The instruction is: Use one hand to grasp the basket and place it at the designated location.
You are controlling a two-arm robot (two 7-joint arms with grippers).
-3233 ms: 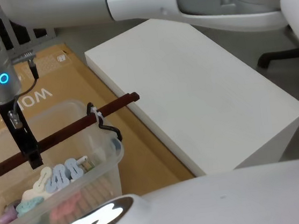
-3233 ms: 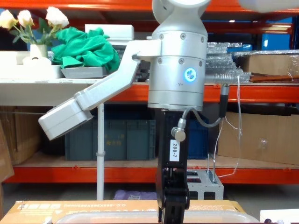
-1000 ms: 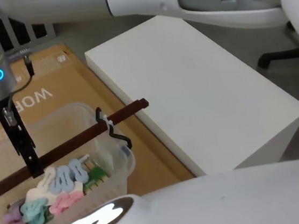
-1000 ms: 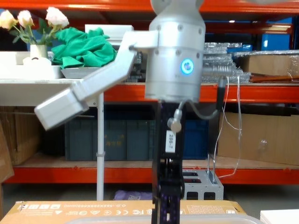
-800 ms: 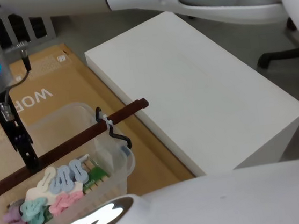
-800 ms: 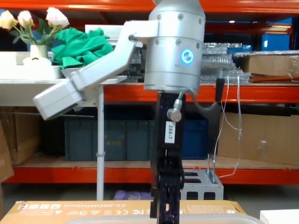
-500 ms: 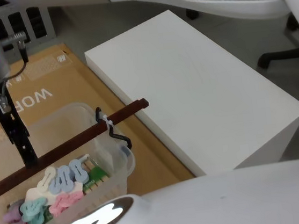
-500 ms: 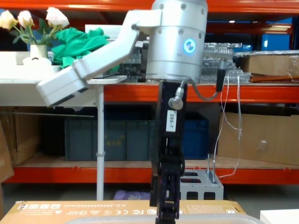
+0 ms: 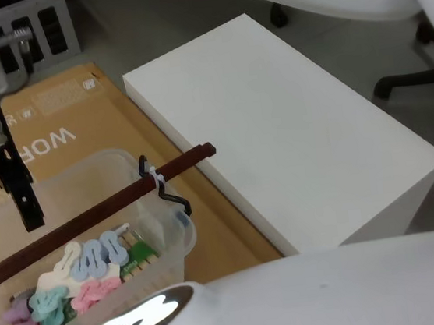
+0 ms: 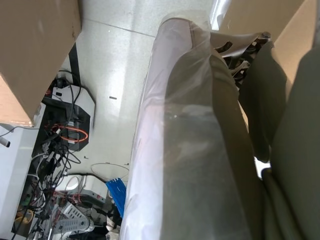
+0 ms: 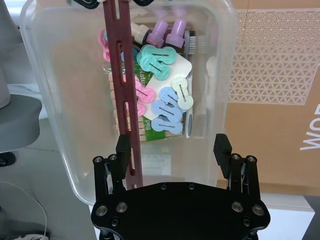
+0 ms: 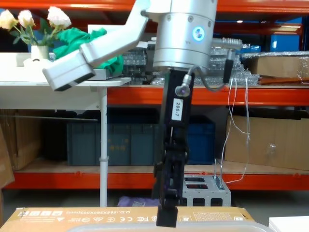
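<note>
Basket (image 9: 103, 156) handle bar (image 9: 119, 197) lies diagonally (right gripper (image 9: 32, 221) above, jaws apart).

Quick headcount: one basket (image 9: 84, 163), one dark red handle bar (image 9: 105, 210) across it, one claw (image 9: 32, 221) with two fingers (image 11: 123, 147), one big white block (image 9: 276, 132), one flat cardboard box (image 9: 62, 109). Inside the basket there's a heap of little pastel clips (image 11: 160, 95), too jumbled to count properly, though two are purple.
</note>
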